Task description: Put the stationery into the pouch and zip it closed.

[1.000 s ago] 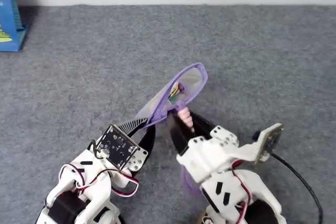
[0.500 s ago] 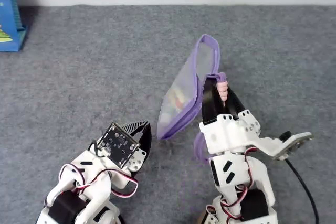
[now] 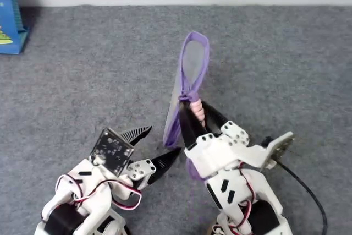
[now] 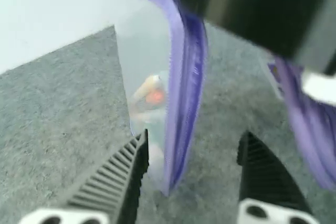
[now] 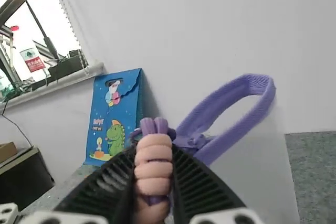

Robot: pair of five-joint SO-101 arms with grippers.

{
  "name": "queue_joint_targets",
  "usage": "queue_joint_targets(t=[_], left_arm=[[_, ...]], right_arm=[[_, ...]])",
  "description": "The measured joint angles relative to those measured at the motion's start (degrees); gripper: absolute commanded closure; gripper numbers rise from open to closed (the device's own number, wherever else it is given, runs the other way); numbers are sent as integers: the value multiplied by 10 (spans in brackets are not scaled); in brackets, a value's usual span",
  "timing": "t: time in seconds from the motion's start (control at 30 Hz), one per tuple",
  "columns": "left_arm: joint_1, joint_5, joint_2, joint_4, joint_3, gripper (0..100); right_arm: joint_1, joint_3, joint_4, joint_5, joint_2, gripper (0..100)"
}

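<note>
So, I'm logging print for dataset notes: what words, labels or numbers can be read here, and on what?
Nothing reads clearly enough to quote.
On the blue gift bag: small print near the dinosaur picture, too blurred to read.
On the red sign outside the window: too small to read.
On the pouch: no print visible.

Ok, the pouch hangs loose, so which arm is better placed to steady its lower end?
Left: the left gripper is open beside the pouch's lower corner, while the right gripper is shut on the pink zipper pull.
</note>
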Motion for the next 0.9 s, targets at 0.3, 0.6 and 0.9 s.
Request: queue_joint_targets(t=[0.3,0.6,0.9], left_arm=[[0,4,0,-61,-5,792],[0,4,0,-88,-5,794],[47,4,0,-92,-5,794]], right_arm=[[-11,-84,94,40,0,991],[-55,-127,146,47,1,991],[-74,-138,153,47,1,991]])
